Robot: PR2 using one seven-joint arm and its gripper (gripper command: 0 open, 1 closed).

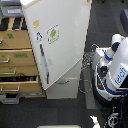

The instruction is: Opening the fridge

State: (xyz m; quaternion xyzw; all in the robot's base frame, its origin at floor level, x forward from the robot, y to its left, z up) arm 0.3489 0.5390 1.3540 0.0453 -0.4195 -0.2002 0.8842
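The tall white fridge [62, 45] fills the middle of the exterior view. Its large upper door bears a small green-figure sticker [52, 34] and a long dark handle [43, 57] along its left edge. The door's lower edge slants and overlaps the lower drawers [64, 84], so the door looks swung out at an angle. The robot's white-and-blue body stands apart from the fridge's right edge. A dark cluster [89, 60] there is loose cables. My gripper can't be made out, so I can't tell whether it is open or shut.
A tan wooden drawer cabinet [17, 60] stands against the fridge on the exterior view's left, with some drawers pulled out. The white-and-blue robot body [117, 72] stands on the right with loose cables [86, 85] at its base. Dark floor [45, 112] lies in front.
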